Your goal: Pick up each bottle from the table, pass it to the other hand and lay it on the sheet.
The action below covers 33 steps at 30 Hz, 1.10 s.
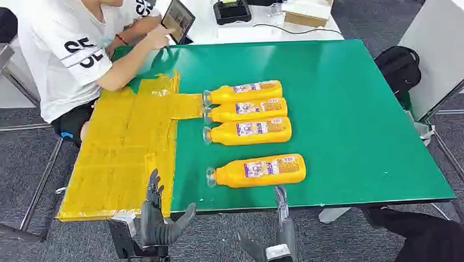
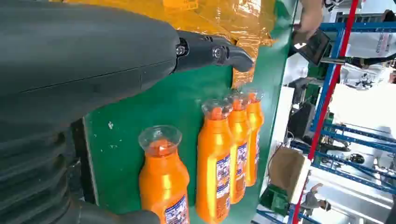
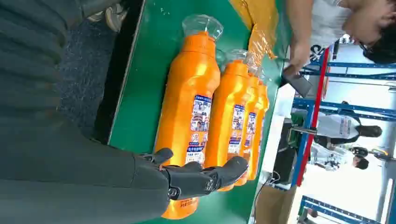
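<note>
Plainly, four orange bottles (image 1: 257, 171) with clear caps and printed labels lie sideways on the green worktop (image 1: 358, 132); left robot hand (image 1: 157, 218) and right robot hand (image 1: 279, 228) hang released, fingers spread.

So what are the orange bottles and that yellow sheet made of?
The bottles look like smooth glossy plastic: light streaks along their sides, and the caps are see-through. The yellow sheet seems thin plastic film, since it is shiny and crinkled, though I cannot be sure.

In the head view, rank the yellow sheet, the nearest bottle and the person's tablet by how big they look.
1. yellow sheet, by far the largest.
2. nearest bottle.
3. tablet, smallest as seen, though it is tilted and farthest from the camera, so its true size against the bottle is unsure.
</note>
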{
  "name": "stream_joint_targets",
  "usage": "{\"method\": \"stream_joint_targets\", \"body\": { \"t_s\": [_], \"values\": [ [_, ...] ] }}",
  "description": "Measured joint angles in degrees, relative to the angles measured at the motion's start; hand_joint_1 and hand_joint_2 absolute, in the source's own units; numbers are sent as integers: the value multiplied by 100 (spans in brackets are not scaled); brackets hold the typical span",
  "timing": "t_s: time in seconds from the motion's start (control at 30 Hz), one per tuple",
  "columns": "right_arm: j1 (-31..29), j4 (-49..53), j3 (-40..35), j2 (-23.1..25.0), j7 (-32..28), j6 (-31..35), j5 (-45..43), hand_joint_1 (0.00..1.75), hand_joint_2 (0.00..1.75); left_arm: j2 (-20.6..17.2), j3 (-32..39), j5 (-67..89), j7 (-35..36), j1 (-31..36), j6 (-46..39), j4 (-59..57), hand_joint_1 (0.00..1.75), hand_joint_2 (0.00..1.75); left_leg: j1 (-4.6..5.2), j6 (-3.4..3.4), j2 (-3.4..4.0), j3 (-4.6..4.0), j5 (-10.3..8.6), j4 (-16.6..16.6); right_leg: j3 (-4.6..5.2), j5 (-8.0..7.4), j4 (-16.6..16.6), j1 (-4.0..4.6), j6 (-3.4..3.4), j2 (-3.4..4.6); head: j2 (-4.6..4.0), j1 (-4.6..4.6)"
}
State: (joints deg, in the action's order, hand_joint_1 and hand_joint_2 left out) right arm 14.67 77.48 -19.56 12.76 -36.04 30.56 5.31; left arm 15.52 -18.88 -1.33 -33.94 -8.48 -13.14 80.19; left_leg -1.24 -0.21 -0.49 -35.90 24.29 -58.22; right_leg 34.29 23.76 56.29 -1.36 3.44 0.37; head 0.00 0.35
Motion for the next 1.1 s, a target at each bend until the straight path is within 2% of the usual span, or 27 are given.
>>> {"method": "stream_joint_targets", "body": {
  "t_s": [0.9, 1.1],
  "values": [
    [0, 0, -35, 0, 2, 44, 0, 0, 175, 0, 0, -4, 11, 0, 0, 0, 0, 175, 0, 0, 0, 0, 0, 0, 0, 0, 0, 0, 0, 0, 0, 0],
    [-5, 303, 20, -15, 120, 297, 641, 0, 175, 0, 9, 54, -13, 9, 61, 2, 0, 175, 0, 0, 0, 0, 0, 0, -1, 0, 0, 0, 0, 0, 0, -2]
  ]
}}
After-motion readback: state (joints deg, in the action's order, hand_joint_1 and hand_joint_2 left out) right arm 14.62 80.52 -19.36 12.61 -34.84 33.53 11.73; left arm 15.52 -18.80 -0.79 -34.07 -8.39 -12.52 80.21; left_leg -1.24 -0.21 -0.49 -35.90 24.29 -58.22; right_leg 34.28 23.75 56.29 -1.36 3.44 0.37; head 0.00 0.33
